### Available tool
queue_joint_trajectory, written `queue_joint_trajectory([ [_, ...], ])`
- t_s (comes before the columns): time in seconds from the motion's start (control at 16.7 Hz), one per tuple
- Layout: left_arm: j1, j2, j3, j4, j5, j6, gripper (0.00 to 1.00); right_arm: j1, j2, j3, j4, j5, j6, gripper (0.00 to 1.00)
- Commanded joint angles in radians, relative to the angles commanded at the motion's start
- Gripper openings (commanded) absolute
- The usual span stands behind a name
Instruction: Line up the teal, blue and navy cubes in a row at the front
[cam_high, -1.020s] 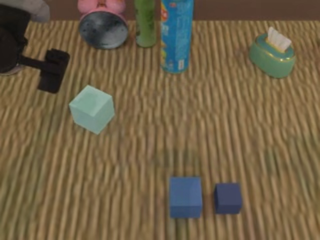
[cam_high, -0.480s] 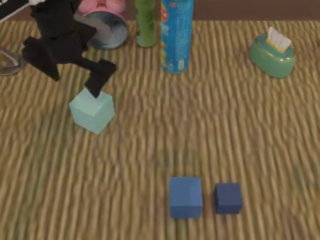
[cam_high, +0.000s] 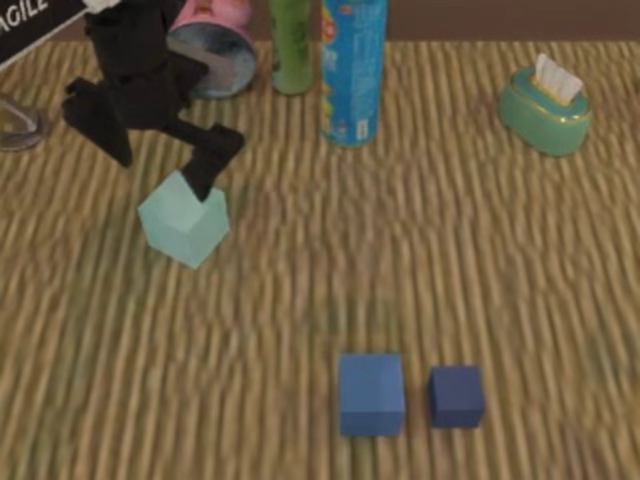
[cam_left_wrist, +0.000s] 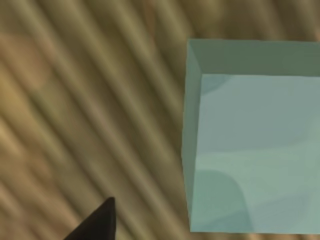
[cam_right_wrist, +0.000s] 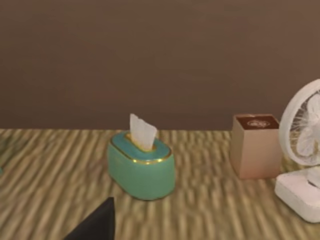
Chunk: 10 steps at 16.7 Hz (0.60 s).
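Note:
The pale teal cube (cam_high: 183, 218) sits at the table's left, turned at an angle; in the left wrist view it (cam_left_wrist: 255, 145) fills the frame close by. My left gripper (cam_high: 160, 150) hangs open just behind and above it, with one fingertip (cam_high: 208, 168) over the cube's back corner and nothing held. The blue cube (cam_high: 371, 394) and the smaller navy cube (cam_high: 456, 396) stand side by side at the front, a small gap between them. My right arm is out of the top view; its one visible fingertip (cam_right_wrist: 100, 222) holds nothing.
Along the back edge stand a tall blue printed can (cam_high: 353, 70), a green bottle (cam_high: 291, 45) and a pink object with a grey round face (cam_high: 215, 55). The green tissue holder (cam_high: 545, 110) sits back right. The right wrist view shows a brown box (cam_right_wrist: 256, 146) and a white fan (cam_right_wrist: 305, 165).
My left arm has swung in from the back-left corner to hover over the teal cube, shifting slightly right and lower in the last half second. The cubes have not moved.

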Motion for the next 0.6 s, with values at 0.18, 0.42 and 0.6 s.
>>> queue_joint_trajectory([
  [0.18, 0.004, 0.002, -0.018, 0.019, 0.0, 0.001, 1.0, 0.0, 0.0, 0.0, 0.0, 0.0, 0.0, 1.0],
  [0.42, 0.002, 0.036, -0.127, 0.167, 0.0, 0.002, 1.0, 0.0, 0.0, 0.0, 0.0, 0.0, 0.0, 1.0],
  [0.6, 0.002, 0.065, -0.212, 0.283, 0.001, 0.002, 1.0, 0.0, 0.0, 0.0, 0.0, 0.0, 0.0, 1.0],
])
